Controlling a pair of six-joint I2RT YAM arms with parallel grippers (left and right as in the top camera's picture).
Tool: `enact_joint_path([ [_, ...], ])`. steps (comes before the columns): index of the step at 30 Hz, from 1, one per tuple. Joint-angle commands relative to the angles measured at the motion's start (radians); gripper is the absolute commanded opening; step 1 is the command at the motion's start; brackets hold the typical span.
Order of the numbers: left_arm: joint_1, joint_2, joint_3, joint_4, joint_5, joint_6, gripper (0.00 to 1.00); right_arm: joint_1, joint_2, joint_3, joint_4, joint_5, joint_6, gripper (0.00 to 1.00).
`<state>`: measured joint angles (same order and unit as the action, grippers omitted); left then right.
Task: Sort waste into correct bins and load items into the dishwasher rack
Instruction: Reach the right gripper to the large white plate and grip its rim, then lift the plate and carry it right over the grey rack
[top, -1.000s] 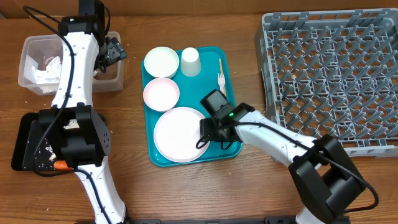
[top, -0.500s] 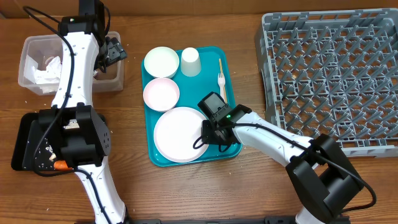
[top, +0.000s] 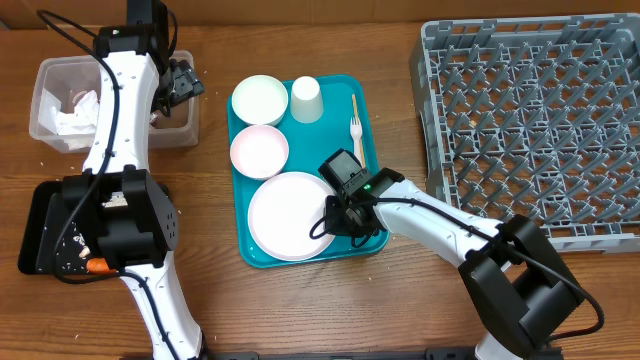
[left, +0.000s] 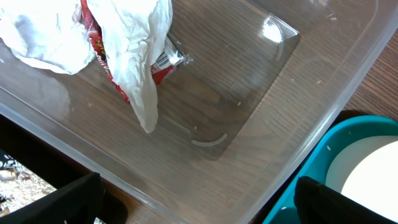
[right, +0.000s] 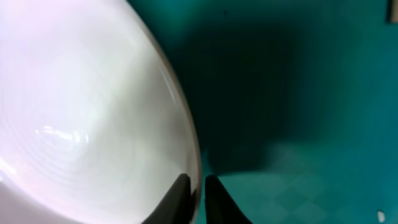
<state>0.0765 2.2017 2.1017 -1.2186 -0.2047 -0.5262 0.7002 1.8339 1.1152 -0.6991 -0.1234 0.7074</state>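
Right fingers (right: 219, 202) closed on plate (right: 81, 112), teal tray (right: 298, 93) (wooden table (top: 300, 310))

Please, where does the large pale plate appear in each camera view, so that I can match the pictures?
Overhead: the plate lies low on the teal tray, the right gripper at its right edge.
Left wrist: not in it; only a tray corner at lower right.
Right wrist: the plate fills the left half, jaws closed on its rim.
Shared landmark: the teal tray.
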Motion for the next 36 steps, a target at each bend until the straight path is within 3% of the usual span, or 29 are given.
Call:
enact_joint_path([
  [1, 0.002, -0.006, 0.022, 0.000, 0.004, -0.024, 1.00, 0.000, 0.009, 0.006, 0.000, -0.012, 0.004, 0.07],
  [7, 0.002, -0.006, 0.022, 0.000, 0.004, -0.024, 1.00, -0.010, 0.008, 0.016, -0.034, 0.027, 0.005, 0.04],
  [12, 0.002, -0.006, 0.022, 0.000, 0.004, -0.024, 1.00, -0.044, 0.002, 0.126, -0.240, 0.139, 0.003, 0.04],
  [16, 0.002, -0.006, 0.022, 0.000, 0.004, -0.024, 1.00, -0.090, -0.010, 0.266, -0.435, 0.207, -0.001, 0.04],
  [18, 0.002, -0.006, 0.022, 0.000, 0.004, -0.024, 1.00, -0.145, -0.032, 0.425, -0.603, 0.290, -0.051, 0.04],
  [24, 0.002, -0.006, 0.022, 0.001, 0.004, -0.024, 1.00, -0.307, -0.082, 0.696, -0.788, 0.389, -0.167, 0.04],
  [31, 0.002, -0.006, 0.022, 0.000, 0.004, -0.024, 1.00, -0.561, -0.108, 0.885, -0.812, 0.512, -0.376, 0.04],
  [36, 0.002, -0.006, 0.022, 0.000, 0.004, -0.024, 1.00, -0.723, -0.105, 0.894, -0.676, 0.686, -0.376, 0.04],
])
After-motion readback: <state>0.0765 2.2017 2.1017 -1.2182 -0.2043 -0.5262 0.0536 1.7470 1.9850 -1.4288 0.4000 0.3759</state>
